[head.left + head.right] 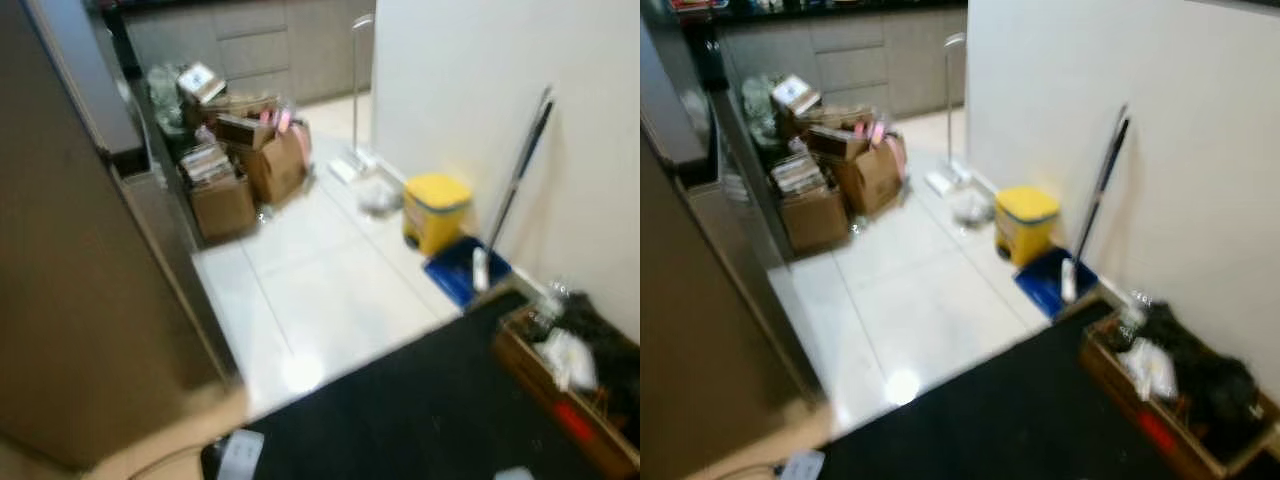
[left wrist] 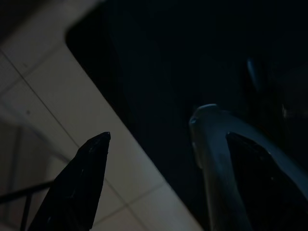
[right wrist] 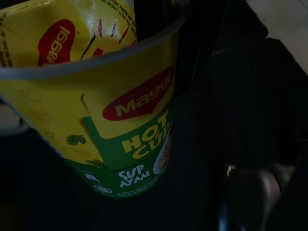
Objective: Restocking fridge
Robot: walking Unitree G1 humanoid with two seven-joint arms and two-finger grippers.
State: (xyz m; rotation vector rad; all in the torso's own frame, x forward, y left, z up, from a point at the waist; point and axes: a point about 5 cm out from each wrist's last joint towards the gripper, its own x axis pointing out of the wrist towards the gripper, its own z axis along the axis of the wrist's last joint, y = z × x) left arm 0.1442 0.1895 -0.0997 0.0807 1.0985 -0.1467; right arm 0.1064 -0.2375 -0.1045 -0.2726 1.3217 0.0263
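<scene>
**Operator:** While I look along the right gripper (image 3: pixel 159 57), I see that it carries the Maggi cup (image 3: pixel 115 110), a yellow and green noodle cup with "Hot Cup" and "Sup Ayam" printed on it. The cup stands very close before the wrist camera, its printed side toward the lens and its long axis running up and down the view. The fingers themselves show at the cup's rim, one inside it and one outside, so I judge the grip from them and from how the cup hangs there.

**Colleague:** And the left side?

**Operator:** The left gripper (image 2: pixel 159 144) has its two black fingers spread apart with nothing between them. Under it I see pale floor tiles (image 2: pixel 48 86) and the edge of the black mat (image 2: pixel 159 57).

**Colleague:** Where must the cup go?

**Operator:** To the fridge, I think. The tall brown panel (image 1: pixel 70 300) on the robot's left may be its side or its door, but I cannot tell. If so, the goal lies to the left of the cup, across the body from the arm that holds it. Ahead are cardboard boxes (image 1: pixel 235 170), a yellow bin (image 1: pixel 435 210), a mop (image 1: pixel 515 190) against the wall and a crate (image 1: pixel 560 385) on the right.
</scene>
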